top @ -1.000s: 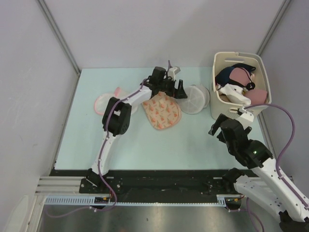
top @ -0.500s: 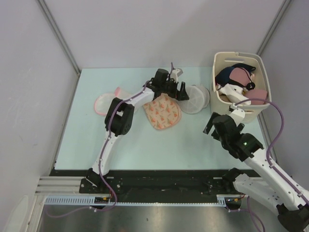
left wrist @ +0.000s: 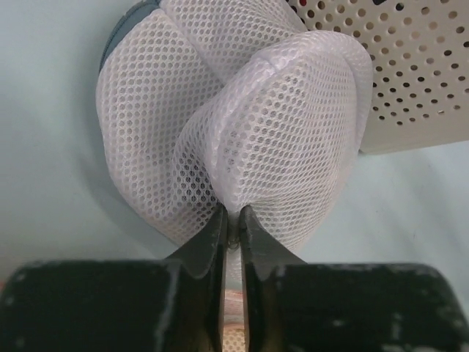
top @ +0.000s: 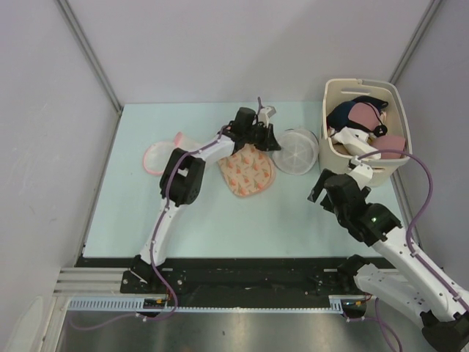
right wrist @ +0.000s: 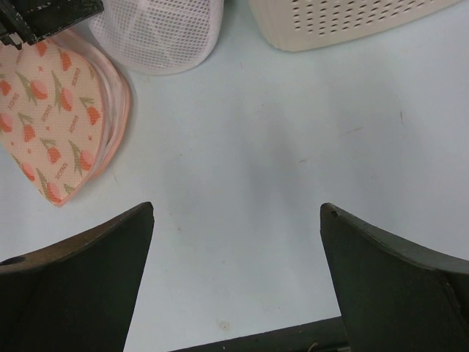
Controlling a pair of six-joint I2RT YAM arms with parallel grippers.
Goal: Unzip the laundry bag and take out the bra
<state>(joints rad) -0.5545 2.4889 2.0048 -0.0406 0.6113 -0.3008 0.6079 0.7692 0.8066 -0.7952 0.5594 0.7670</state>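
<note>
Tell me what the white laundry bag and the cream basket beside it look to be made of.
The laundry bag: soft white mesh fabric, probably synthetic; fine honeycomb holes, and it puckers where the left gripper pinches it. The basket: rigid cream plastic, matte, by the look; smooth wall with regular round perforations.

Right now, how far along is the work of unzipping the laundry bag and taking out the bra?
Done: nothing visible; the round white mesh laundry bag shows no opening. In hand: the left hand pinches a fold of its mesh; the right hand hangs open above the pale blue table. Left: unzipping it and pulling out the bra, unseen here.
</note>
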